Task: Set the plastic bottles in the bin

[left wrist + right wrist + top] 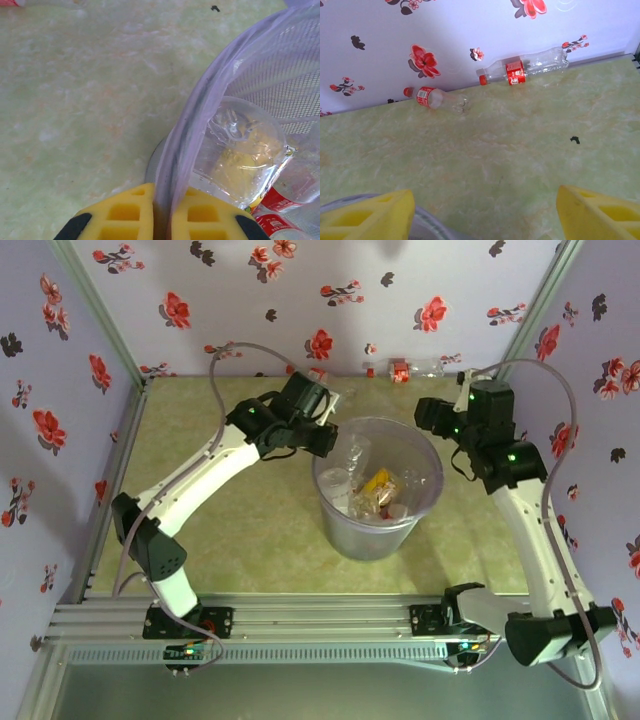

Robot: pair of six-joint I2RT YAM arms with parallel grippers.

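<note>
From above, the bin [365, 535] stands in the middle with bottles [375, 485] heaped inside. Up close on the left, the left gripper [162, 202] pinches the bin's thin rim. On the right, the right gripper [485, 200] is spread wide, holding nothing. Two more bottles lie by the wall [470, 30]. They look light and squashy, so I think it is best to grab them round the middle.

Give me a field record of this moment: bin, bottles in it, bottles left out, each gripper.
bin: the bin stands upright mid-table
in bin: binned bottles, mostly clear, plus a yellow bottle
left out: longer bottle and shorter bottle, both lying on the table along the far wall
left gripper: left gripper shut on the bin's rim, wall between the pads
right gripper: right gripper open, nothing between the fingers
task: unfinished
</note>
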